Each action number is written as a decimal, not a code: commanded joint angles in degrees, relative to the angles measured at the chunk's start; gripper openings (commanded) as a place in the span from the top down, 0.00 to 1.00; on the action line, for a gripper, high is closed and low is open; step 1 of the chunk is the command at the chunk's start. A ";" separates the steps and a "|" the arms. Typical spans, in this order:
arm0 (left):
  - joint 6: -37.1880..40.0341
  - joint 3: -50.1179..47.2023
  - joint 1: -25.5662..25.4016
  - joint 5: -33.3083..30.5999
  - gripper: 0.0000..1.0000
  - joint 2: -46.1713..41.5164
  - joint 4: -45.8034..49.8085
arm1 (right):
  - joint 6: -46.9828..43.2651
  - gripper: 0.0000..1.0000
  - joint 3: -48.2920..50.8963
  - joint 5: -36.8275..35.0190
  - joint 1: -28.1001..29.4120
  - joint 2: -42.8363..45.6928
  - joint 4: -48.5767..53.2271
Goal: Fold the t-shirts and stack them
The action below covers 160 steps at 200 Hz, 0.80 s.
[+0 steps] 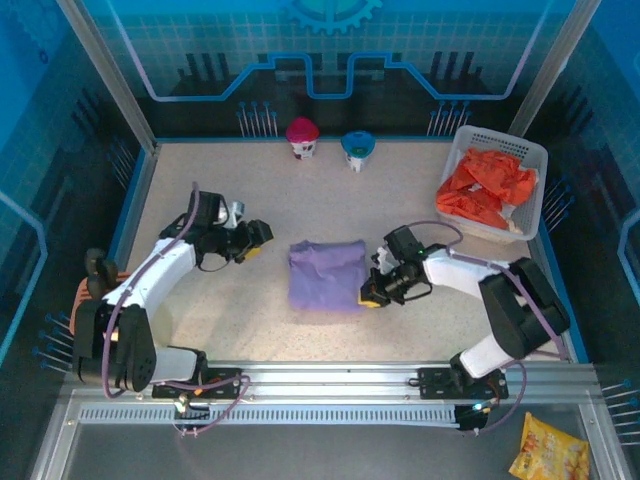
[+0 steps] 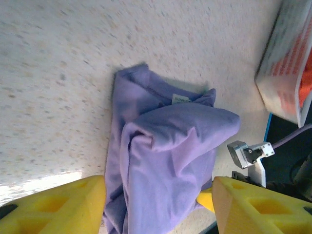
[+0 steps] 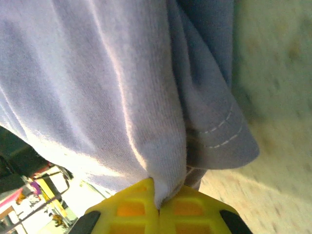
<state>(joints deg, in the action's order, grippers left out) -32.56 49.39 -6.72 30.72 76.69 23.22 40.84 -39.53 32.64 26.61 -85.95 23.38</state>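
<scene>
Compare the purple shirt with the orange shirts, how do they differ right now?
The purple shirt lies folded on the table; the orange shirts sit crumpled in the white basket. The right gripper pinches the purple shirt's edge; no gripper touches the orange shirts. Both are soft cloth.

Blue-tinted overhead, blurred wrist views

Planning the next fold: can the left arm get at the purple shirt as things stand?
Probably yes. The left pincer stands open beside the purple shirt, just table between them; the right pincer pinches its opposite edge.
</scene>
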 commanded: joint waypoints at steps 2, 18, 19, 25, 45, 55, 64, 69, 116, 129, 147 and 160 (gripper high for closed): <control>4.82 -0.01 -3.42 2.59 0.41 1.77 -2.19 | -4.37 0.92 1.54 -3.73 -0.04 5.36 7.55; 7.81 0.75 -5.41 2.58 0.41 2.23 -1.35 | -7.26 0.54 0.22 -5.91 -1.30 9.66 11.06; 8.01 0.82 -5.54 2.59 0.41 2.24 -1.26 | -7.39 0.53 0.14 -6.09 -1.39 9.79 11.33; 9.41 1.17 -5.98 2.33 0.41 2.33 -0.50 | -8.56 0.45 -0.82 -6.73 -2.13 11.24 12.56; 11.44 1.01 -7.02 1.74 0.41 2.08 -0.16 | -12.41 0.20 -4.18 -8.65 -4.37 14.29 13.92; 11.67 0.42 -7.53 0.59 0.41 1.81 -0.77 | -14.38 0.15 -6.31 -9.70 -5.19 14.20 14.08; 12.26 -0.19 -8.30 -0.92 0.40 1.67 -1.23 | -16.24 0.09 -8.34 -10.71 -5.51 13.26 13.48; 12.51 -0.57 -8.75 -1.45 0.40 1.56 -1.61 | -17.15 0.07 -9.46 -11.16 -5.65 12.51 13.02; 15.49 -1.94 -13.26 -4.24 0.41 3.08 -4.25 | -24.87 0.11 -18.94 -12.46 -5.69 1.52 6.87; 17.08 -1.43 -14.63 -5.86 0.41 3.45 -3.52 | -26.36 0.16 -19.35 -12.46 -5.52 -0.68 4.82; 18.50 -1.06 -16.16 -6.93 0.42 3.97 -3.51 | -28.40 0.22 -19.69 -12.47 -5.13 -2.89 2.95; 19.63 -0.51 -17.33 -8.86 0.44 4.94 -3.29 | -29.69 0.26 -19.56 -12.71 -4.78 -4.15 1.98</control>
<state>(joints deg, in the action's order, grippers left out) -17.37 48.05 -22.24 25.58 79.96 20.23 16.32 -57.91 20.73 21.34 -88.07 28.12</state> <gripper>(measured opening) 0.574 0.771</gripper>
